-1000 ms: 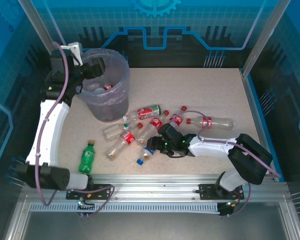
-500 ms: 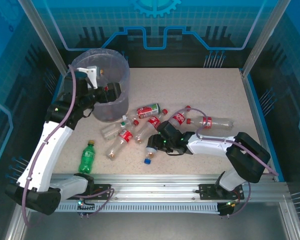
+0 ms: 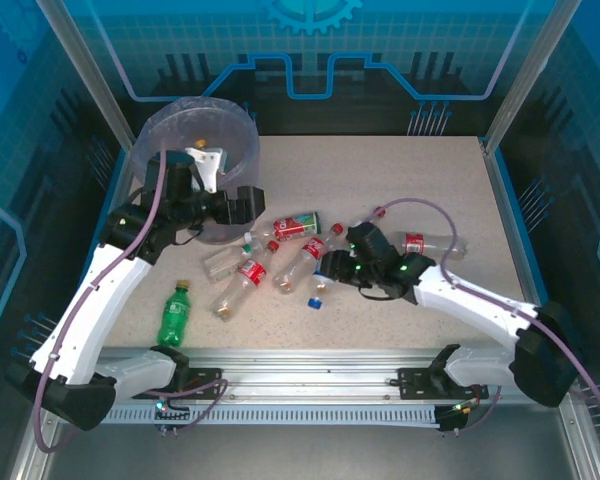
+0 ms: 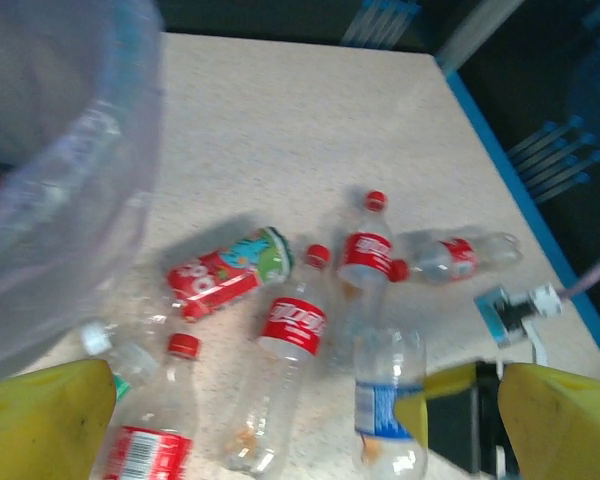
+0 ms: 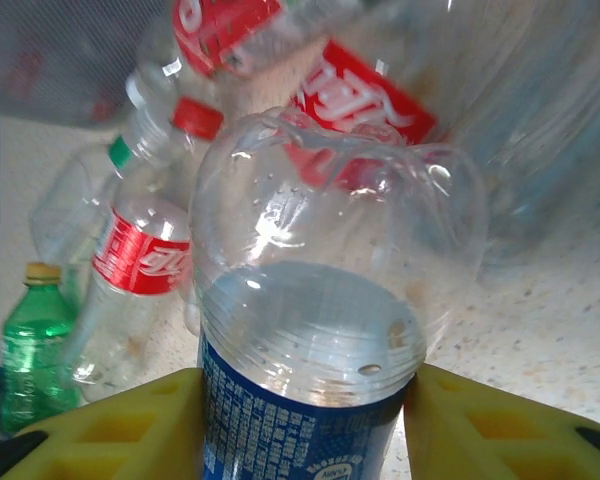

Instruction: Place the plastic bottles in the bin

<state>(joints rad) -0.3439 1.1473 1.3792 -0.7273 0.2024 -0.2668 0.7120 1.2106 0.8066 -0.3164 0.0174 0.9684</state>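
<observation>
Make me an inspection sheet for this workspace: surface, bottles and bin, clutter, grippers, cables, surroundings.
Surface: speckled beige table, no spills seen.
Job's things: bin upright at the far left; red-labelled bottles lying clustered mid-table; green bottle apart, near left; blue-labelled bottle between the right jaws.
Clutter: nothing seen.
Grippers: left gripper open beside the bin, holding nothing; right gripper shut on the blue-labelled bottle.
Cables: lilac cables run along both arms; the right one arches above the bottles.
Surroundings: blue enclosure walls; metal rail along the near edge.
</observation>
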